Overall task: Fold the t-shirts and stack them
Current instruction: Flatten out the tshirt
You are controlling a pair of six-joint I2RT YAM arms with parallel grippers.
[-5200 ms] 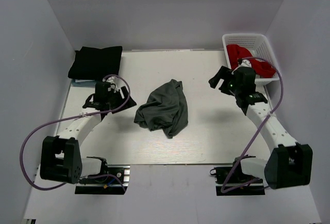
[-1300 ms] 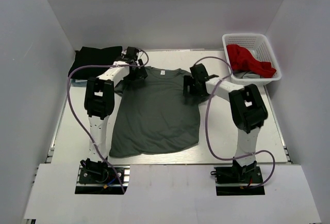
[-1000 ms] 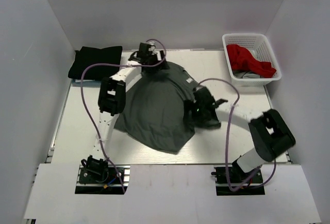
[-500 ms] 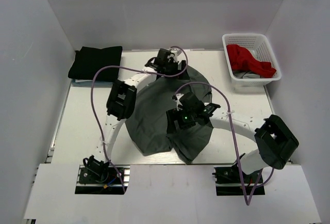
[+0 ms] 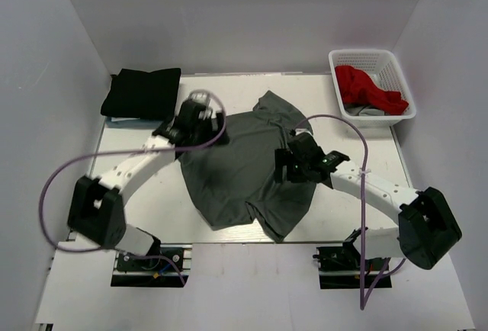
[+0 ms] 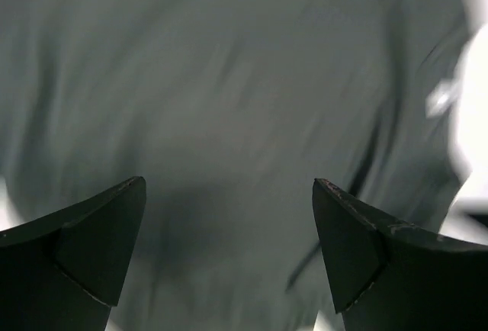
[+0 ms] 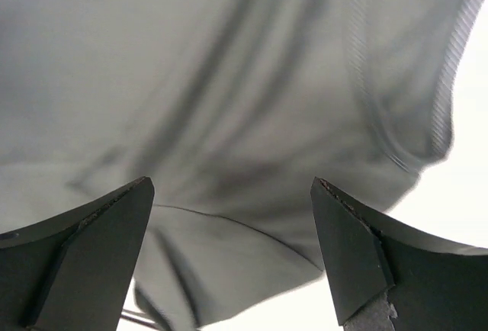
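The dark grey t-shirt [image 5: 240, 167] lies spread nearly flat on the table's middle, its neckline at its right side. It fills the left wrist view [image 6: 229, 102] and the right wrist view [image 7: 229, 94]. My left gripper [image 5: 200, 127] is open and empty over the shirt's upper left edge. My right gripper [image 5: 296, 165] is open and empty over its right edge. The black t-shirt [image 5: 142, 91] lies folded at the back left. The red t-shirt [image 5: 366, 88] is bunched in the white basket [image 5: 352, 58].
The white mesh basket stands at the back right corner. White walls close the table on the left, back and right. Purple cables loop from both arms over the table.
The grey shirt went from a heap to spread flat, and still lies nearly flat. Both grippers have let go of it; the left one moved back left, the right one to the right.
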